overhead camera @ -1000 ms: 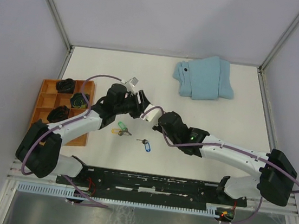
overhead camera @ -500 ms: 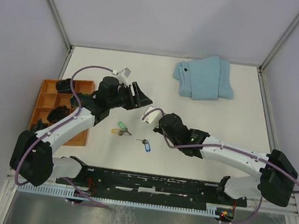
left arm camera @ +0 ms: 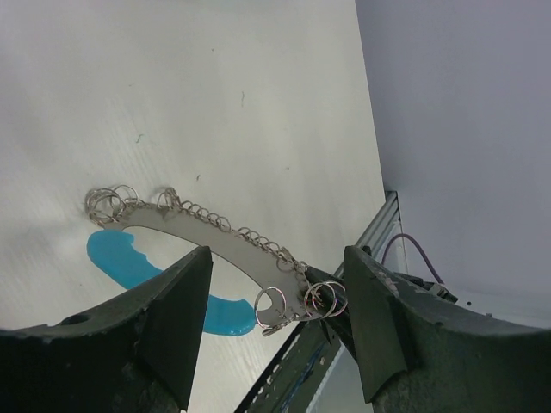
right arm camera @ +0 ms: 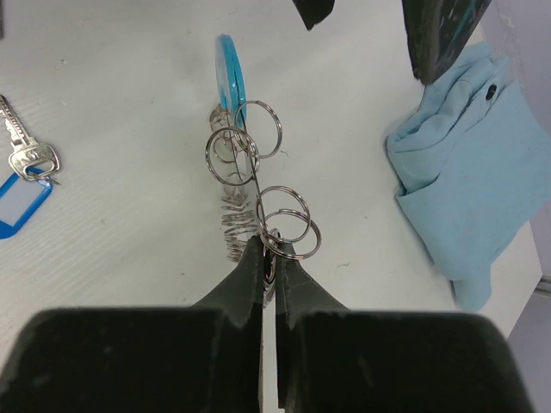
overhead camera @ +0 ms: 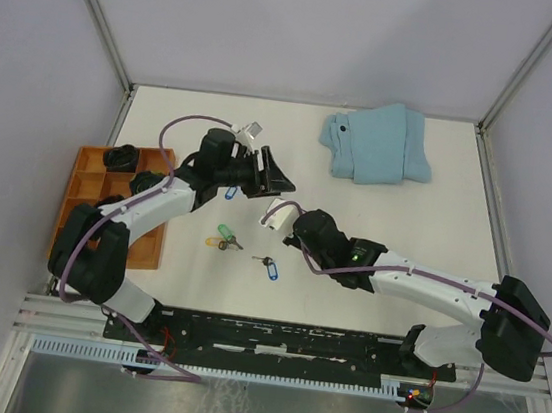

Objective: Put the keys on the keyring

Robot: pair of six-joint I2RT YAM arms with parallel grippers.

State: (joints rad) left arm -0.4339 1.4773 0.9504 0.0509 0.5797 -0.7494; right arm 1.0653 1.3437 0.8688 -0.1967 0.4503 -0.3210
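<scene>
1. Right end effector (right arm camera: 269, 251), on a low outstretched arm, pinches the large grey beaded keyring with blue plastic section (left arm camera: 215, 237).
2. Left end effector (overhead camera: 268, 176) hovers wide near it.
3. Silver tagged keys (overhead camera: 269, 266) lie on the white bench (overhead camera: 404, 232).

Bright, even overhead light, soft faint shadows on the white table (overhead camera: 435, 226), wrist views crisp mid-frame, dark near fingers (left arm camera: 168, 331) blurred along the lower edge

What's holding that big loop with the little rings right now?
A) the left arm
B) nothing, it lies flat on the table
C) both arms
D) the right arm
D: the right jaws are pinched shut on one end of the keyring, while the left jaws stand open, clear of it.
</scene>
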